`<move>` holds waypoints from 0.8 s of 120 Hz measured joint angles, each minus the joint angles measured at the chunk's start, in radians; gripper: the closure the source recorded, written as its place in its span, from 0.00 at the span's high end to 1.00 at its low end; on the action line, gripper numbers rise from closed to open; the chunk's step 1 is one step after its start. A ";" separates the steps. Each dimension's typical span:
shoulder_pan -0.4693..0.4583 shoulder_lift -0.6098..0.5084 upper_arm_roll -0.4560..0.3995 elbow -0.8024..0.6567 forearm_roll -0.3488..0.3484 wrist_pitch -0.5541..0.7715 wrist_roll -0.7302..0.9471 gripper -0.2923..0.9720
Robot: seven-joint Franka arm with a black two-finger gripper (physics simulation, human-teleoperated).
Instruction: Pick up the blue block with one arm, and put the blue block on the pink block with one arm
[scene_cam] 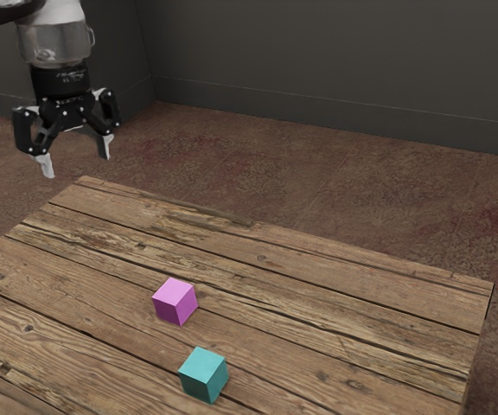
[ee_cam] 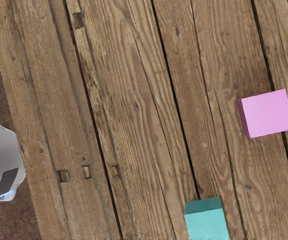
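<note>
Gripper: fingers spread, nothing between them, hanging high over the table's far corner at the exterior view's left.
Cut off: blue block clipped by the wrist frame's edge.
Blue block: teal-blue cube, flat on the planks, near the pink, not touching.
Pink block: matte cube, mid-table.
Table: rough, knotty, gapped boards.
Room: mottled reddish floor, dark wall.

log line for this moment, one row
phase: pre-grasp | fingers: open, empty, high over table edge | blue block: on table, untouched | pink block: apart, nothing on top
</note>
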 joint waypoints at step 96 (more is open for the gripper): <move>-0.037 -0.033 -0.088 -0.559 -0.059 0.541 0.393 0.77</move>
